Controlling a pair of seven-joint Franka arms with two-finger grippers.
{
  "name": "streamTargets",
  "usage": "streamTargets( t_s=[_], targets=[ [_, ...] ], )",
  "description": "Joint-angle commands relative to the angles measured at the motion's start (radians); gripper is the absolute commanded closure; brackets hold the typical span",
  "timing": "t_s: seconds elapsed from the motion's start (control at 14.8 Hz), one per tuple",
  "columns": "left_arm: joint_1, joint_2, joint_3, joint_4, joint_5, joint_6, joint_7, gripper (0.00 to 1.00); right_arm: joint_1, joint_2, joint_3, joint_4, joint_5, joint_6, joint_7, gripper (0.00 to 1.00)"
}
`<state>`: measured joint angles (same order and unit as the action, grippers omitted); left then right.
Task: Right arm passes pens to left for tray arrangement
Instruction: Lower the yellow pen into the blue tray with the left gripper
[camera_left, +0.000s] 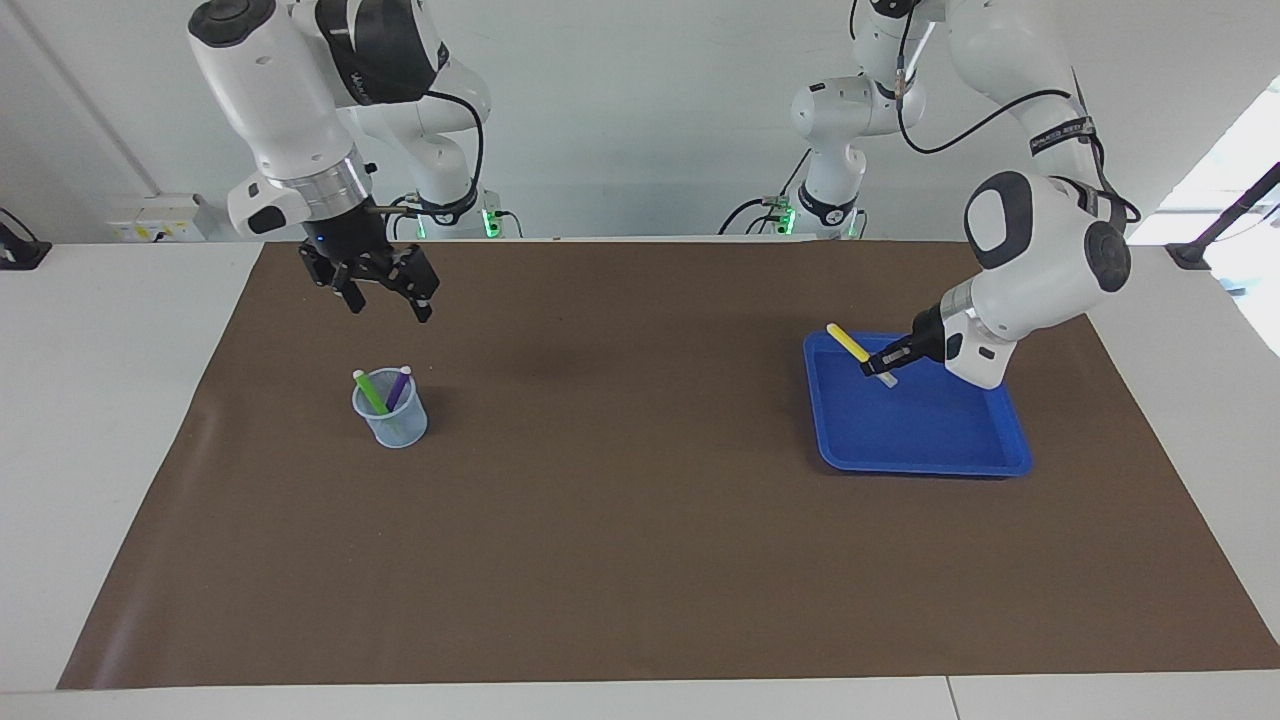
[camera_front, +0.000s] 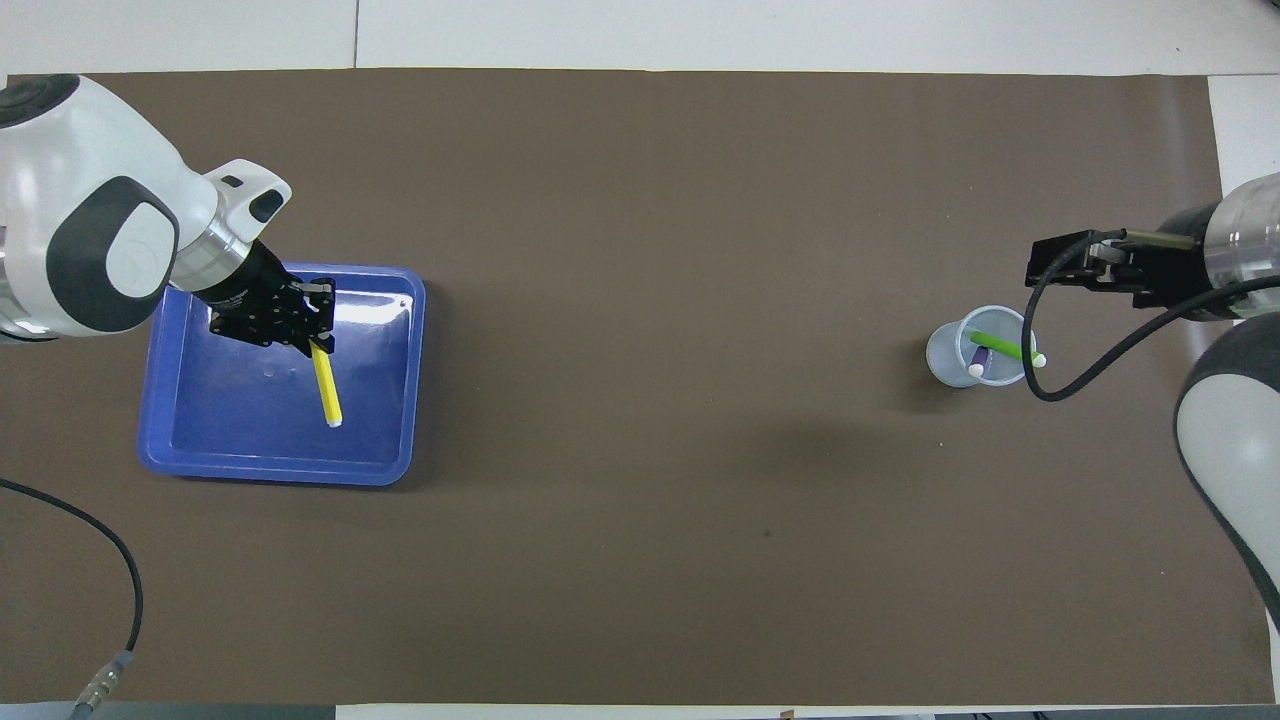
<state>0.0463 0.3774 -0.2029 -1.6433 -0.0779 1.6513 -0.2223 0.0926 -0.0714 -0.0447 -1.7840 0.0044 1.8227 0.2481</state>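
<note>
The left gripper (camera_left: 880, 366) hangs low over the blue tray (camera_left: 985, 452), its fingers clenched on one end of the yellow pen (camera_left: 848, 342); the pen tilts up and away from the gripper, its yellow length raised above the tray floor, over the part of the tray nearer the robots; whether the pen's gripped end touches the tray cannot be told. The tray lies on the brown mat (camera_left: 640, 540) toward the left arm's end of the table. The right gripper (camera_left: 385, 298) hangs in the air with its jaws spread wide and nothing between them, above the mat over a spot near the pale blue mesh cup (camera_left: 392, 420). The cup stands toward the right arm's end of the table; the green pen (camera_left: 369, 391) and the purple pen (camera_left: 399, 387) lean inside it, pale ends upward.
</note>
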Motion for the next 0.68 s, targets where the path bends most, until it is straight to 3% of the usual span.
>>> streamTargets(
  t_s=[0.0,0.2,0.61],
  targets=[
    [-0.013,0.133,-0.047,0.161,0.110,-0.102,0.050,1.00,-0.008,-0.007,0.013,0.052,-0.046,-0.080,-0.020,0.00],
    [-0.013,0.159,-0.070,0.163,0.187,-0.099,0.113,1.00,-0.011,-0.007,0.008,0.095,-0.044,-0.163,-0.038,0.00],
    [-0.003,0.153,-0.069,0.109,0.193,0.011,0.115,1.00,-0.039,-0.013,-0.017,0.094,-0.026,-0.194,-0.136,0.00]
  ],
)
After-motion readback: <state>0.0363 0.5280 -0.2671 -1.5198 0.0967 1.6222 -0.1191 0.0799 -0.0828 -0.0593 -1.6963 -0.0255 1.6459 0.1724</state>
